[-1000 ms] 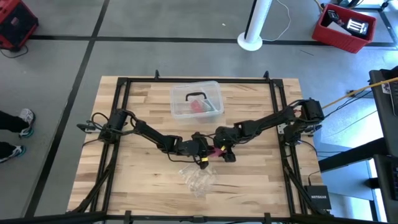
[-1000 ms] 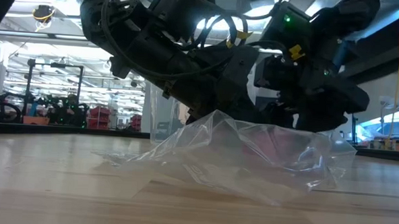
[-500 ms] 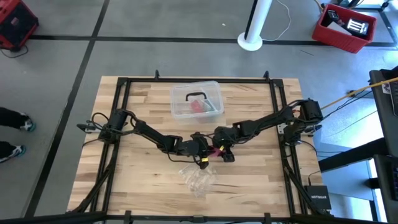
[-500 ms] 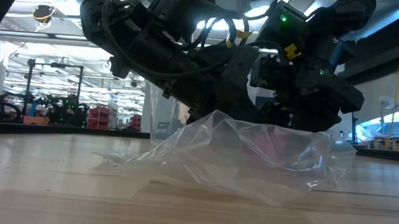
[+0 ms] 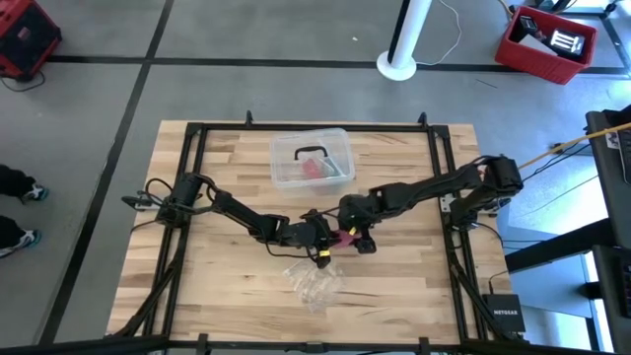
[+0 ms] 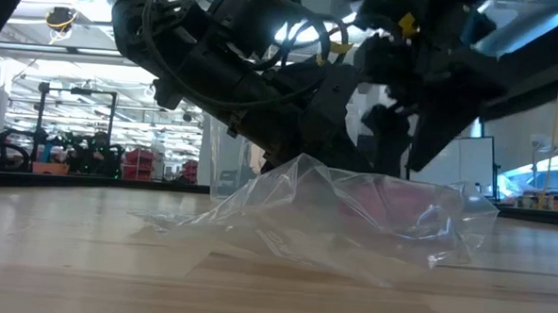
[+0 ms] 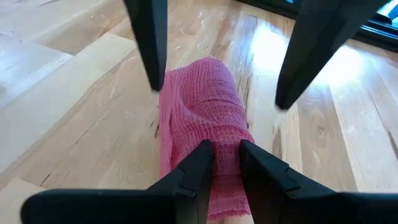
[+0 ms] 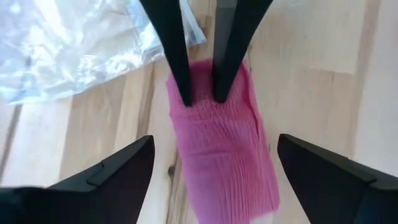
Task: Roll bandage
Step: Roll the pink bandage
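The left end effector (image 7: pixel 222 163) pinches one end of the bandage (image 7: pixel 202 124), its fingers pressed onto the pink fabric. The right end effector (image 8: pixel 208 158) hovers over the other end with fingers spread wide and nothing held. The one bandage lies flat near the middle of the counter (image 5: pixel 394 286), between the two end effectors. Rolling appears underway or just starting: next the right fingers likely need to close on the free end and turn it over toward the pinned end. One crumpled plastic wrapper (image 5: pixel 314 281) lies just nearer; one clear box (image 5: pixel 312 158) sits farther back.
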